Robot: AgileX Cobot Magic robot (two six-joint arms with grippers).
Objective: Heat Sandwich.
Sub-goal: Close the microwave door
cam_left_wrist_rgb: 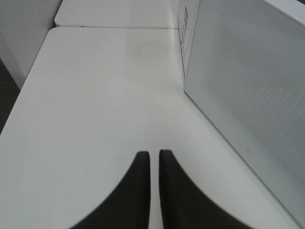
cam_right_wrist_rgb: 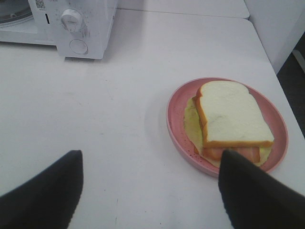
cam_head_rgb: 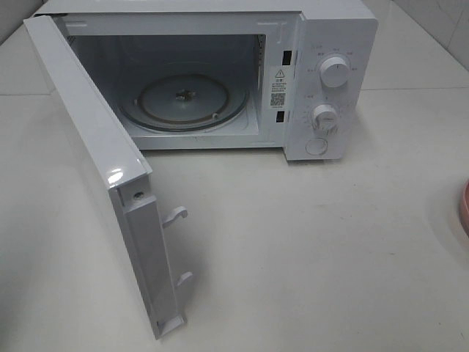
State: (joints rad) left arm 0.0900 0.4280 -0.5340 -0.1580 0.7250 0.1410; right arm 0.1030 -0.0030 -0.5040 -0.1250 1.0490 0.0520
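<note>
The sandwich (cam_right_wrist_rgb: 231,114), white bread over yellow and pink layers, lies on a round pink dish (cam_right_wrist_rgb: 177,119) on the white table. My right gripper (cam_right_wrist_rgb: 151,155) is open and empty, just short of the dish, with one finger (cam_right_wrist_rgb: 252,191) in front of the dish's near rim. The white microwave (cam_head_rgb: 330,44) stands at the back with its door (cam_head_rgb: 88,147) swung wide open to the left and a bare glass turntable (cam_head_rgb: 183,103) inside. My left gripper (cam_left_wrist_rgb: 152,153) is shut and empty over the table, beside the door's outer face (cam_left_wrist_rgb: 248,86). Neither gripper shows in the exterior view.
Only a sliver of the pink dish (cam_head_rgb: 464,209) shows at the right edge of the exterior view. The microwave's knobs (cam_head_rgb: 335,72) and button (cam_head_rgb: 316,146) are on its right panel. The table's edge (cam_left_wrist_rgb: 19,95) runs along the left arm's side.
</note>
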